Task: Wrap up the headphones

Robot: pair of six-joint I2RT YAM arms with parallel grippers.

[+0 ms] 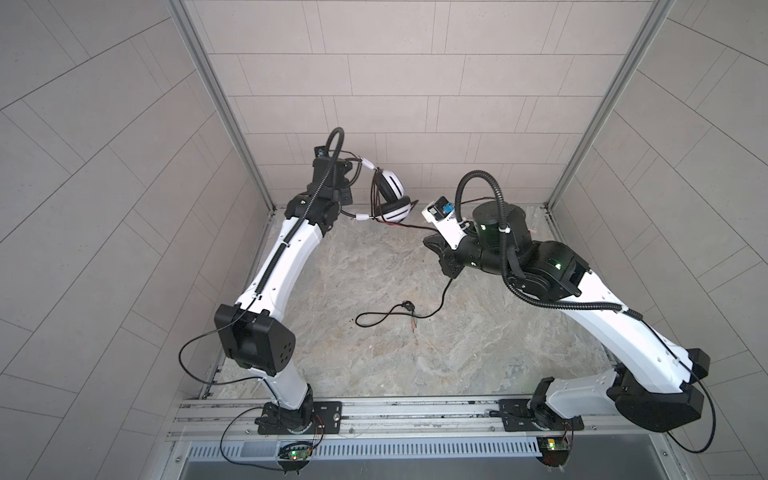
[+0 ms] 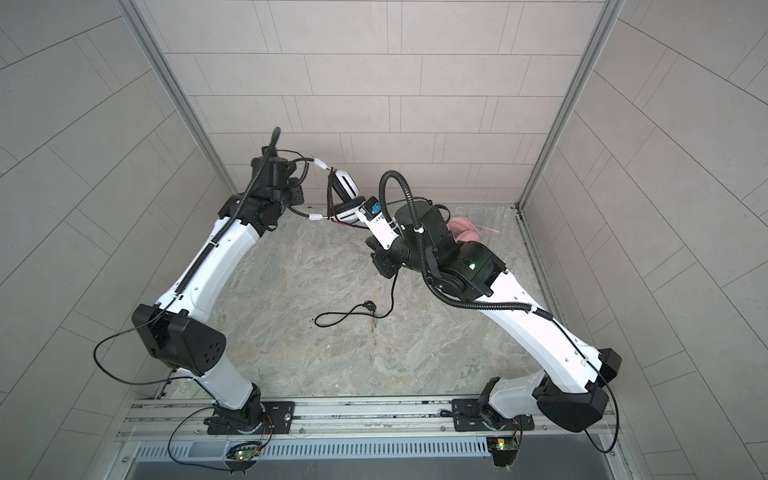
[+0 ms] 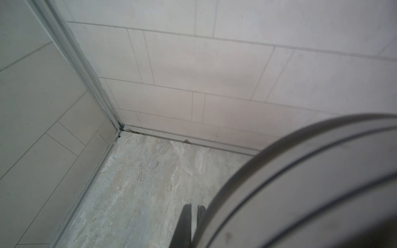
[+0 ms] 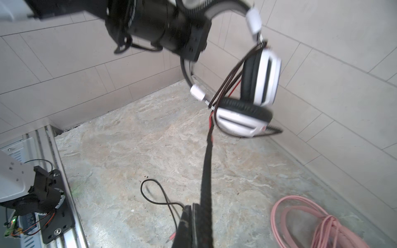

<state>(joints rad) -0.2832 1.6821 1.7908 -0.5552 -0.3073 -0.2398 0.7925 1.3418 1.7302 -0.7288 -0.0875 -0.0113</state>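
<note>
While the left tool (image 1: 350, 183) is clamped on the headband of the white-and-black headset (image 1: 392, 195), that headset hangs clear of the tabletop (image 1: 415, 374). In both top views it is at about 12 o'clock, taking the back wall (image 1: 374, 104) as 12 and the arms' base rail as 6. Its two earcups point away from the left arm, one above the other. In the right wrist view several dark strands run between the two ends of the headband, just beside the cups.

The lower right of the left wrist view is filled by a blurred pale curved band. The tool's dark fingers (image 3: 185, 225) are pressed close together beside it.

At roughly 4 o'clock of the headset, the right tool (image 1: 434, 243) is pinched together on the black cable (image 4: 207, 171). The cable runs taut from the lower earcup into the jaws. Past the tool, the slack drops to the tabletop and lies in a loose loop (image 1: 374, 320) near the centre. It ends in small plugs (image 1: 412, 328).

A pink headset (image 2: 463, 232) rests on the tabletop at about 1 o'clock, largely hidden behind the right arm. Its pink cable (image 4: 300, 214) lies bunched in loops beside it.
</note>
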